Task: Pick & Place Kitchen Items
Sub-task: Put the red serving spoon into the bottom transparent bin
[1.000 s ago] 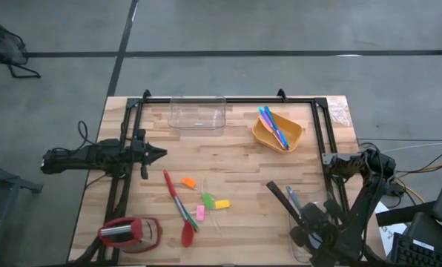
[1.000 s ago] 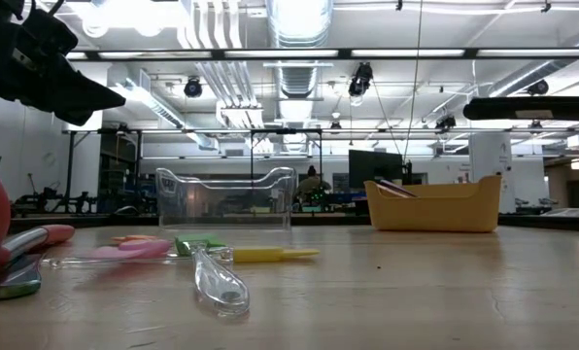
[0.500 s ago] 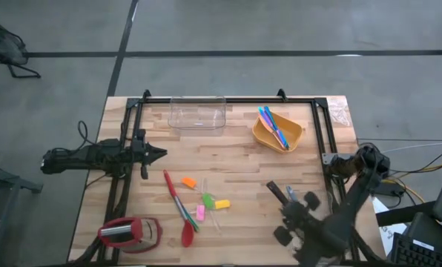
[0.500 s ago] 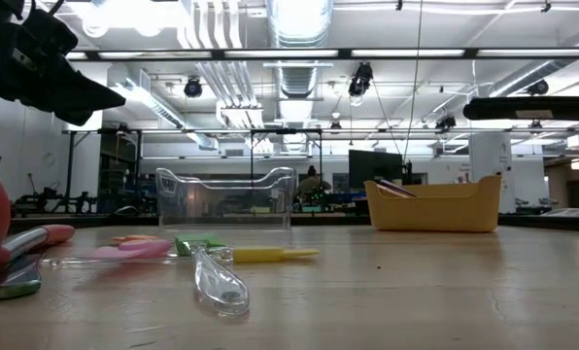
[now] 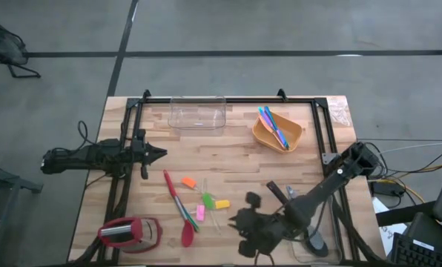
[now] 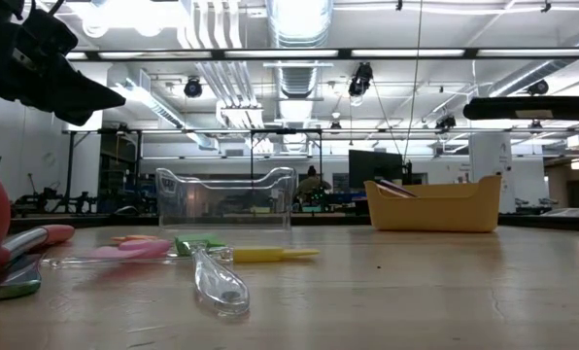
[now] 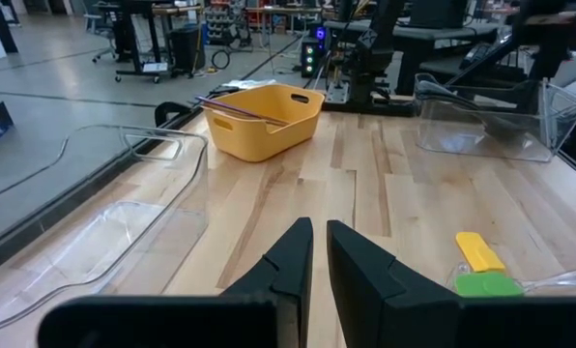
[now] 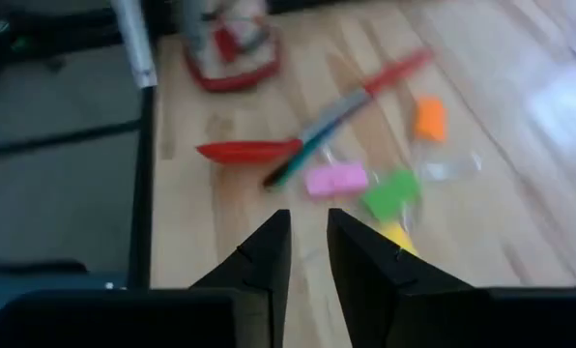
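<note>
Counting what's sitting out on the table: one red spatula lying beside four small neon pieces, orange, green, yellow and pink, all bunched near the left-middle. One orange bowl is holding a few thin blue and pink cutlery pieces, exact count hard to make out. One clear tub is sitting at the far edge, and one red-and-silver gadget at the near left corner. The neon pieces' clear plastic handles are barely showing from above. The right gripper is reaching over the near-middle with fingers slightly parted, holding nothing. The left gripper is hovering at the left side, nearly closed, nothing in it
</note>
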`<state>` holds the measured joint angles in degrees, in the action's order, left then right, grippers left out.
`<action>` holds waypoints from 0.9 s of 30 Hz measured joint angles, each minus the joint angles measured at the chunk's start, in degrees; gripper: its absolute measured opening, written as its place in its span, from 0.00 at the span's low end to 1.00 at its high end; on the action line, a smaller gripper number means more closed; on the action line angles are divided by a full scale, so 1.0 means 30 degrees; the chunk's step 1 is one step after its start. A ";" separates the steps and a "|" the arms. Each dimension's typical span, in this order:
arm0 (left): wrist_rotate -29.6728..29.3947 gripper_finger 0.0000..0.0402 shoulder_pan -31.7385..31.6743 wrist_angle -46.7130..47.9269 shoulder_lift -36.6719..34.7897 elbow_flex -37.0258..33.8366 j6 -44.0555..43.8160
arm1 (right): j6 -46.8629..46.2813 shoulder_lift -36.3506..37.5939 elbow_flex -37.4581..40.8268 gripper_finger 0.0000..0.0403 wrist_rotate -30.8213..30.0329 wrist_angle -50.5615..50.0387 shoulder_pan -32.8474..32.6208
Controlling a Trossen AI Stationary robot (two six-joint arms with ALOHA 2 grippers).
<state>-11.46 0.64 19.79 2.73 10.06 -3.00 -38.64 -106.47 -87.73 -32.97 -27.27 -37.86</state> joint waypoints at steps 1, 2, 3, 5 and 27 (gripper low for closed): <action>0.0001 0.11 0.0001 0.0001 0.0006 -0.0006 0.0006 | 0.1458 -0.0123 -0.0001 0.18 0.0099 0.0599 0.0085; 0.0001 0.11 0.0001 0.0020 -0.0001 0.0001 -0.0001 | 0.2771 -0.0365 0.0003 0.18 0.0251 0.1062 0.0212; 0.0000 0.11 -0.0006 0.0009 0.0006 -0.0006 -0.0001 | 0.4141 -0.0689 0.0003 0.19 0.0446 0.1705 0.0365; 0.0003 0.11 -0.0006 0.0018 0.0006 -0.0002 0.0003 | 0.6720 -0.1290 0.0003 0.22 0.0649 0.2482 0.0490; 0.0000 0.11 -0.0006 0.0040 0.0006 -0.0006 -0.0001 | 1.8566 -1.2081 -1.2707 0.54 -0.0096 -0.0682 0.1369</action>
<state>-11.46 0.62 19.91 2.74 10.04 -3.01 17.06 -142.71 -125.86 -33.25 -29.31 -33.75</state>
